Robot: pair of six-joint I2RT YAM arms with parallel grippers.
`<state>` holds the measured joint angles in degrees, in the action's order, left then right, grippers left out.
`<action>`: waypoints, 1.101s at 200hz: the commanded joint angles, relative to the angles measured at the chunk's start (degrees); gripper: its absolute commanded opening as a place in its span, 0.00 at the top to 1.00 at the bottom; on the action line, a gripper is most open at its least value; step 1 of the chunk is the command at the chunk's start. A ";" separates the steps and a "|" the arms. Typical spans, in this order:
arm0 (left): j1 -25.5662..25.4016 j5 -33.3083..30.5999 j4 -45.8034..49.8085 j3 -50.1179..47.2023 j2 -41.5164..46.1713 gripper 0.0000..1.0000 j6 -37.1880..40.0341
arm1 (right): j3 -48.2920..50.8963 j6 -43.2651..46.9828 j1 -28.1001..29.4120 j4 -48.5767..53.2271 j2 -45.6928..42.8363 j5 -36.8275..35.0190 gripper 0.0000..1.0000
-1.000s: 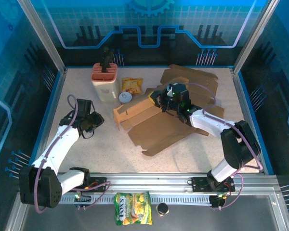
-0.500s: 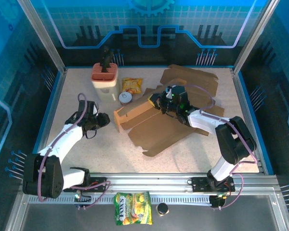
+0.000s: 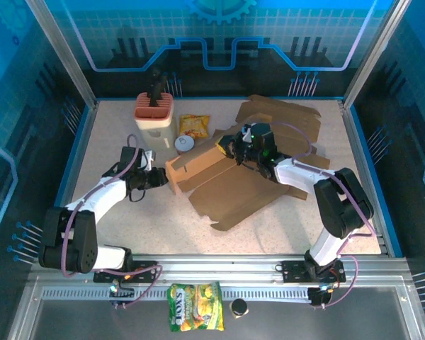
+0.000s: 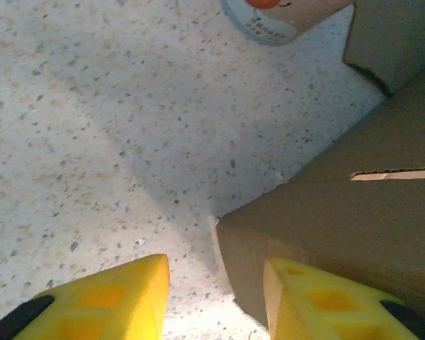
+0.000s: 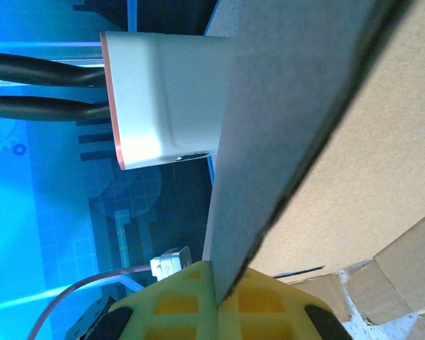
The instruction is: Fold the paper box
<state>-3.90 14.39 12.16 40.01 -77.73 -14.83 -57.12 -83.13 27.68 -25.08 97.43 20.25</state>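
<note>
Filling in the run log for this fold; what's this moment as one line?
left gripper open at paper box corner | right gripper shut on box flap | fold unfinished

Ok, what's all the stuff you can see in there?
paper box: 1, brown, half folded, middle of table
flat cardboard: 1, brown, far right, behind the box
holder: 1, white with orange rim, far left, black tool in it
snack packet: 1, yellow, right of the holder
small cup: 1, whitish, between holder and box
snack bag: 1, green and yellow, on the near rail
round thing: 1, black, beside that bag
table: 1, speckled beige
left arm: 1, white and black, jaws open at the box's corner
right arm: 1, white and black, jaws shut on a box flap
</note>
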 commanded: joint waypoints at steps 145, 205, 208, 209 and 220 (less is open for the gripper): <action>-8.75 0.03 -1.57 1.98 3.02 0.58 4.82 | -6.96 -4.04 -2.26 0.80 3.48 3.20 1.00; -7.88 -7.22 8.79 4.60 20.66 0.45 -9.83 | -8.54 -6.25 -2.98 3.37 1.36 0.67 1.00; -7.88 -6.85 8.76 4.73 21.63 0.44 -10.46 | -8.68 -6.21 -3.11 3.57 1.36 0.59 1.00; -7.88 -6.84 8.76 4.77 21.91 0.43 -10.69 | -8.74 -6.19 -3.04 3.60 1.32 0.59 1.00; -7.88 -7.65 9.53 5.74 24.47 0.36 -12.73 | -9.12 -6.33 -3.08 3.99 1.44 0.54 1.00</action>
<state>-12.10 8.86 17.87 42.59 -59.40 -19.57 -63.70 -88.49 25.43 -22.55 100.62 21.43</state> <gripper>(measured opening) 0.580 0.063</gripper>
